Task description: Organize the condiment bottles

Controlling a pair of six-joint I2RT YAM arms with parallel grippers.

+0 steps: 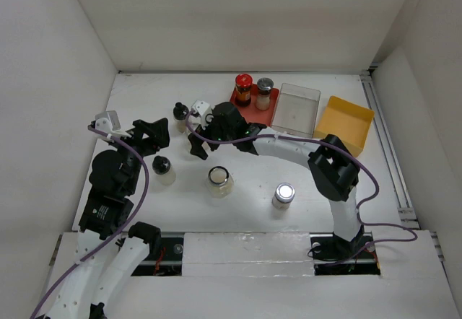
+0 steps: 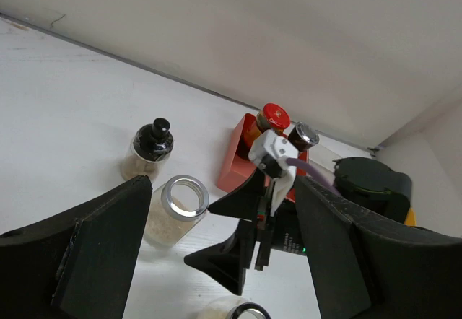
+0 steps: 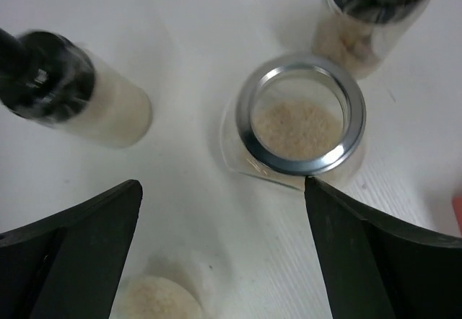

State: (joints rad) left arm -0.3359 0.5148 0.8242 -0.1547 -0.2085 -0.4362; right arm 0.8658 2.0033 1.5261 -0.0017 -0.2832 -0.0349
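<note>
Several condiment bottles are in view. A dark bottle with a red cap (image 1: 243, 87) and a silver-lidded one (image 1: 264, 92) stand in the red tray (image 1: 238, 102). My right gripper (image 1: 196, 130) is open, with its jaws beside a silver-rimmed jar of pale grains (image 3: 302, 117); the right fingertip (image 3: 317, 193) is at the jar's edge. A black-capped bottle (image 1: 180, 114) stands just behind that jar. Another black-capped bottle (image 1: 163, 169), a silver-rimmed jar (image 1: 219, 180) and a silver-lidded jar (image 1: 284, 194) stand nearer the front. My left gripper (image 1: 155, 133) is open and empty, left of them.
A clear tray (image 1: 297, 107) and a yellow tray (image 1: 345, 123) sit to the right of the red tray along the back. White walls enclose the table on three sides. The right arm stretches across the middle of the table (image 1: 289, 146).
</note>
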